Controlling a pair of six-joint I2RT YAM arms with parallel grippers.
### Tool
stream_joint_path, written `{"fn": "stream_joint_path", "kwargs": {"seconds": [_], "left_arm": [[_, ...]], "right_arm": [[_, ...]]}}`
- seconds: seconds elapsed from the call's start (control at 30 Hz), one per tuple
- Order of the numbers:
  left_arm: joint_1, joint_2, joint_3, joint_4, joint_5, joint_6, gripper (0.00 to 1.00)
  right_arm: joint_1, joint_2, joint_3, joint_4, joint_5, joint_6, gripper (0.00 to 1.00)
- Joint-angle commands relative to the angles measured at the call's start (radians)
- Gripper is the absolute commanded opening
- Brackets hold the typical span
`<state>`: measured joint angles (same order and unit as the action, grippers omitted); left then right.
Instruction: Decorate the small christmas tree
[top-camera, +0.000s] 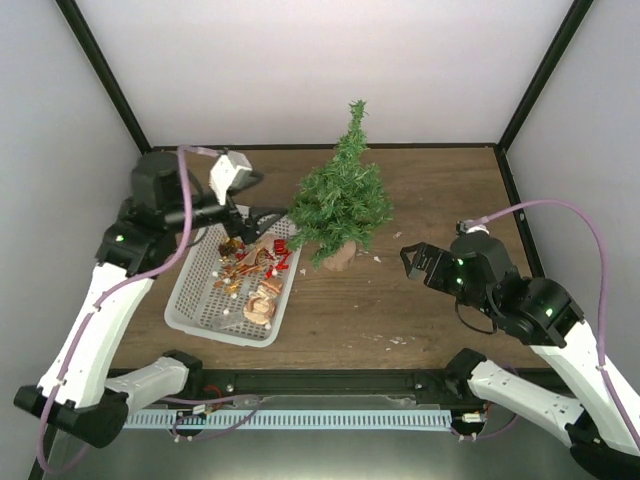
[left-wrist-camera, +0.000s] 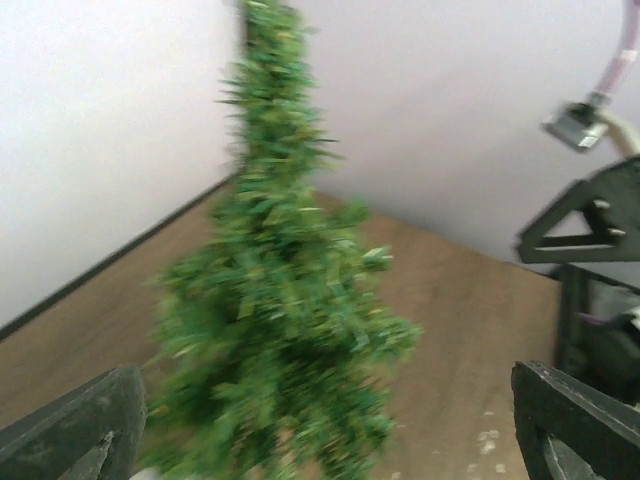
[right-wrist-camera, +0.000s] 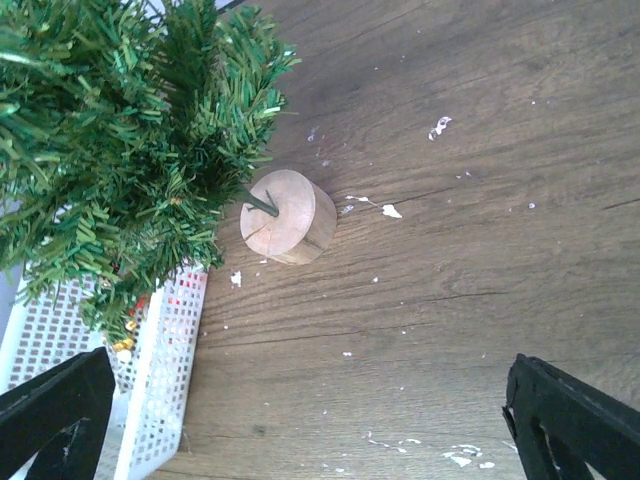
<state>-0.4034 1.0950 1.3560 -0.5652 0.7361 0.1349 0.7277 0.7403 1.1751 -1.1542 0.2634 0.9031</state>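
The small christmas tree (top-camera: 340, 195) stands upright on its round tan wooden base (top-camera: 341, 256) in the middle of the wooden table, and I see no ornaments on its branches. My left gripper (top-camera: 272, 218) is open at the tree's left side, high above the table. In the left wrist view the blurred tree (left-wrist-camera: 285, 320) fills the space ahead of the left gripper (left-wrist-camera: 325, 400). My right gripper (top-camera: 410, 265) is open, raised and just right of the base, with nothing in it. The right wrist view shows the base (right-wrist-camera: 290, 215) ahead of the right gripper (right-wrist-camera: 310, 400).
A white perforated basket (top-camera: 195, 300) lies left of the tree, holding several red, gold and tan ornaments (top-camera: 255, 272). Its edge (right-wrist-camera: 165, 380) touches the lower branches. White crumbs (top-camera: 397, 340) dot the table. Black frame posts and white walls enclose the back and sides.
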Motion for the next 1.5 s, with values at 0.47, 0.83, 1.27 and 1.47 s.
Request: {"fn": "stream_joint_path", "kwargs": {"seconds": [0.47,0.83,1.27,1.47], "left_arm": [[0.640,0.100,0.246,-0.532,-0.206,0.183,1.00],[0.733,0.186,0.085,-0.784,-0.044,0.454,0.98],[0.508,0.160,-0.228,-0.660,-0.410,0.483,0.95],[0.512,0.243,-0.325,-0.531,-0.442,0.474,0.93]], "right_arm": [[-0.005,-0.058,-0.170,0.041,-0.070,-0.011,0.99],[-0.005,0.038,-0.190,0.103,-0.172,-0.002,0.97],[-0.005,0.151,-0.348,0.348,-0.310,-0.169,0.94],[-0.004,0.206,-0.315,0.333,-0.294,-0.080,0.95]]}}
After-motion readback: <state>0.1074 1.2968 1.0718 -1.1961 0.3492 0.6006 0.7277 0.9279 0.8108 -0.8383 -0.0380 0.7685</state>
